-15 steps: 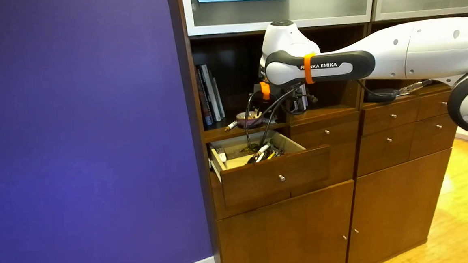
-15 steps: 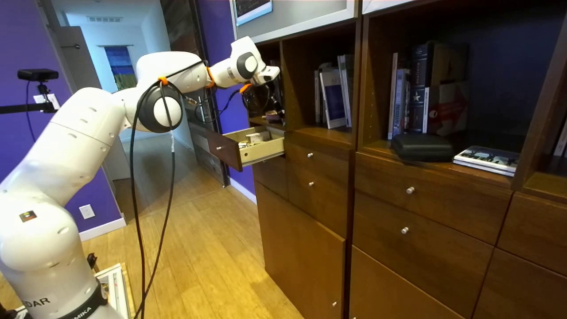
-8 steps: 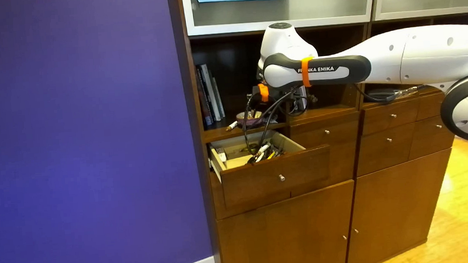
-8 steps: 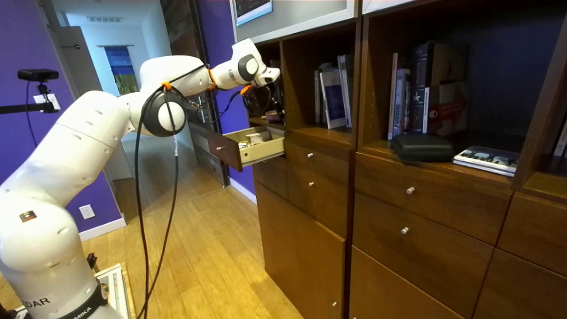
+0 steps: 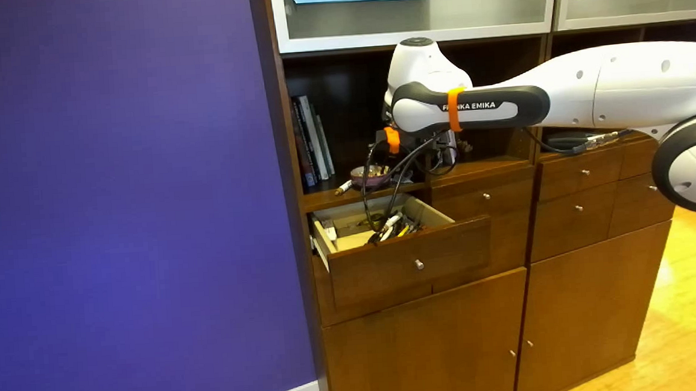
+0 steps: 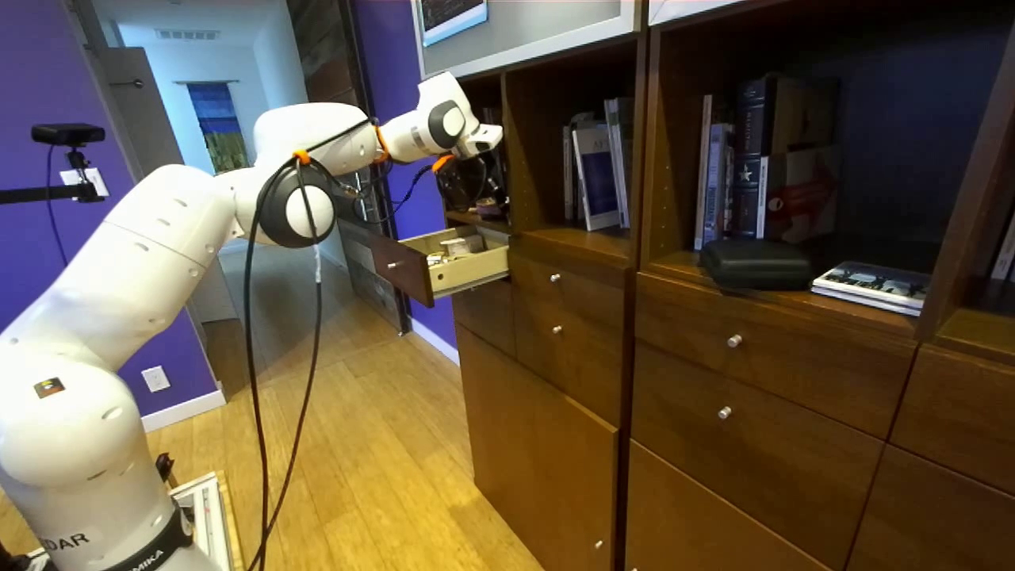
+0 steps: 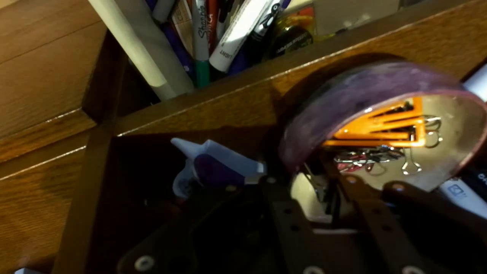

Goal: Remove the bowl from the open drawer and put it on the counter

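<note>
The small round bowl (image 5: 373, 180) is at the ledge above the drawer; it also shows in an exterior view (image 6: 488, 211). In the wrist view the purplish bowl (image 7: 373, 87) holds orange and metal clips and looks a little tilted. My gripper (image 7: 306, 161) is nearly closed with the bowl's rim between its fingers, one outside and one inside; the tips are partly hidden. I cannot tell whether the bowl touches the ledge. The counter (image 5: 327, 199) is the dark wooden ledge, also in the wrist view (image 7: 228, 114). The drawer (image 5: 377, 275) stands open below it.
Markers (image 7: 232, 42) and other items lie in the drawer. A white and purple item (image 7: 228, 163) lies on the ledge beside the bowl. Books (image 5: 316, 146) stand at the left. A pen (image 5: 344, 188) lies at the ledge's edge. Cables (image 5: 407, 161) hang from my wrist.
The arm has lowered, less in the last half second. The wrist moved down slightly. The bowl stays at about the same place and looks slightly more tilted.
</note>
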`<state>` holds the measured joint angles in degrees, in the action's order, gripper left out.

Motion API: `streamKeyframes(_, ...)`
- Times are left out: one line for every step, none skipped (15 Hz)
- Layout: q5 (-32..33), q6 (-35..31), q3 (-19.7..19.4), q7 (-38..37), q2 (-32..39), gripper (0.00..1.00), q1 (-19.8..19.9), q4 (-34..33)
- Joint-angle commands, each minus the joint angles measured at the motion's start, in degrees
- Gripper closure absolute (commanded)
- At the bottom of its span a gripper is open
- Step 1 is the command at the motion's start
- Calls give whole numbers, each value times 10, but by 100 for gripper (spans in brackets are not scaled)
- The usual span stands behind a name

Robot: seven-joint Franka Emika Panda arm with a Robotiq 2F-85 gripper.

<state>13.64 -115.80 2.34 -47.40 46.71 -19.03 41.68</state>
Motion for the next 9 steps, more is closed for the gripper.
streamKeyframes(-14,17,9,11,15,74,6,-30)
streamKeyframes(-14,16,9,11,14,73,5,-30)
streamKeyframes(-14,16,9,12,13,72,5,-31)
streamKeyframes(-13,17,9,12,12,70,4,-31)
streamKeyframes(-12,17,8,13,11,69,4,-31)
streamKeyframes(-12,16,8,13,10,67,3,-31)
streamKeyframes(-12,16,9,15,9,64,3,-32)
streamKeyframes(-11,16,9,16,8,58,2,-33)
streamKeyframes(-10,15,10,17,7,49,1,-35)
